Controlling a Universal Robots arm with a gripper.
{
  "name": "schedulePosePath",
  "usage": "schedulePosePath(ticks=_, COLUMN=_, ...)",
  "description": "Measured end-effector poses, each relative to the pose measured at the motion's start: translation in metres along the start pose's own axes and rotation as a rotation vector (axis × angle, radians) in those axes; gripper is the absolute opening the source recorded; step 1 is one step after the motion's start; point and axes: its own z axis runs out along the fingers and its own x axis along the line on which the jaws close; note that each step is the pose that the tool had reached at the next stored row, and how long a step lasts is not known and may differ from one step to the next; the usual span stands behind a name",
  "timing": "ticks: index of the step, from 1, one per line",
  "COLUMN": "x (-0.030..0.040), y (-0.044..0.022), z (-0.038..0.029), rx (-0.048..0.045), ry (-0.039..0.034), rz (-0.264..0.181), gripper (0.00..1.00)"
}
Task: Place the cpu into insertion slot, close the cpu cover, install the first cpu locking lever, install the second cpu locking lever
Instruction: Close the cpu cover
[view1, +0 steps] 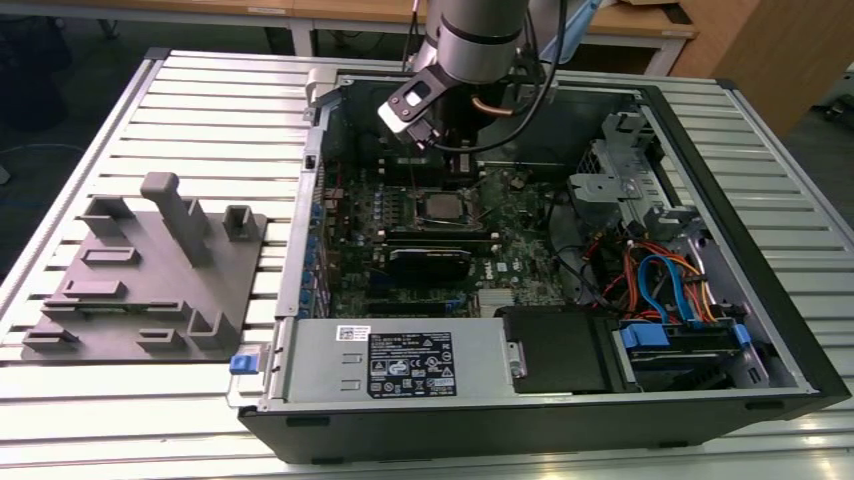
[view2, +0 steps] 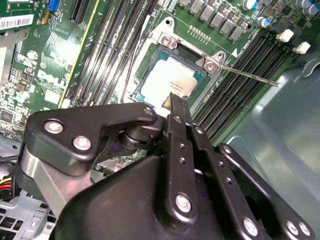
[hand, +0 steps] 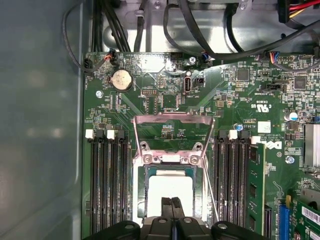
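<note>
– Gripper (hand: 171, 201) is hanging closed, empty, just over the cpu (hand: 170, 186).
– Which is sitting in the insertion slot (view2: 196, 52), cpu cover (hand: 169, 158) standing open, memory slots (hand: 107, 185) flanking.
– Its black links are blocking part of that slot in the second wrist view. The exterior view is showing a grey fixture (view1: 147, 290) beside the computer case (view1: 747, 400).

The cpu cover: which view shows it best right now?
The first wrist view: it shows the raised cpu cover, foreshortened beyond the screwed edge of the socket frame, with the shut fingers clear of it. The second wrist view shows it slanted, partly behind the gripper. The exterior view shows it small and far off.
</note>
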Motion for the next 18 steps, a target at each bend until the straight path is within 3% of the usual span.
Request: schedulePosePath(ticks=18, x=0.0001, y=-0.0001, z=-0.0032, rx=0.0000, ry=-0.0012, rz=0.000, gripper=0.10)
